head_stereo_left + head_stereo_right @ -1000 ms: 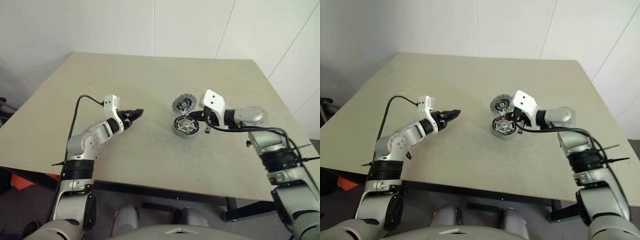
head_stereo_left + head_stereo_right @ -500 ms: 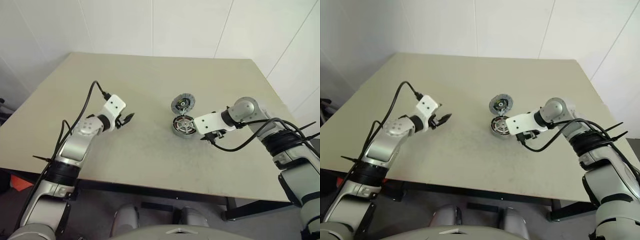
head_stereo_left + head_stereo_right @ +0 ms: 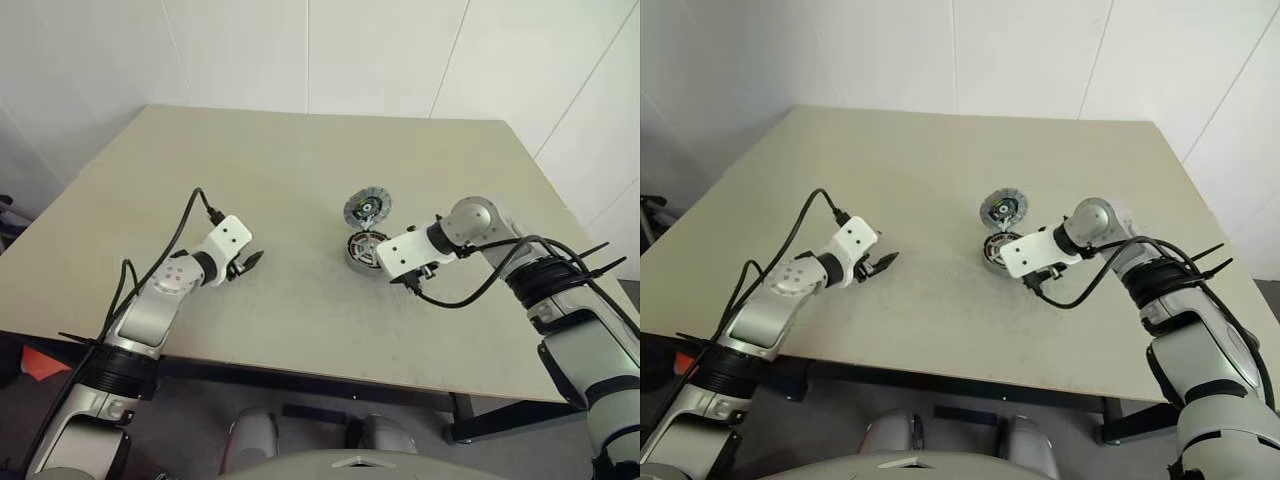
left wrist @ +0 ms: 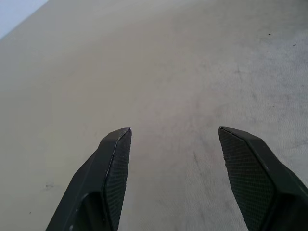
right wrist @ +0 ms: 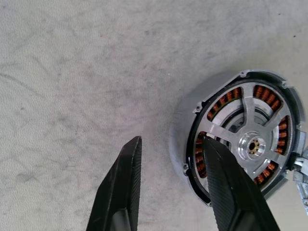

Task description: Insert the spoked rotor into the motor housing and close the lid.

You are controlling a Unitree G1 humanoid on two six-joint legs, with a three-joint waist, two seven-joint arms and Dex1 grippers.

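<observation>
The motor housing (image 5: 265, 95) rests on the table (image 3: 300, 160), showing its copper windings. The spoked rotor (image 5: 251, 143) lies flat inside it, silver spokes and hub facing up. The ribbed grey lid (image 3: 367, 208) stands tilted open at the housing's far edge. My right gripper (image 5: 172, 142) points down at the housing's near-right side; it is open with part of the housing's rim and side wall between its fingers, and one fingertip (image 5: 214, 159) overlaps the housing's rim. My left gripper (image 3: 248, 262) hovers low over the table well to the left of the housing, open and empty, as the left wrist view (image 4: 174, 130) shows.
A black cable (image 3: 180, 225) loops from the left wrist, and another (image 3: 470, 290) hangs under the right forearm. White walls stand behind the table's far edge (image 3: 320, 112).
My right wrist has swung round and dropped to point down beside the housing, with its fingers now apart. My left gripper has rolled and drawn back to the left.
</observation>
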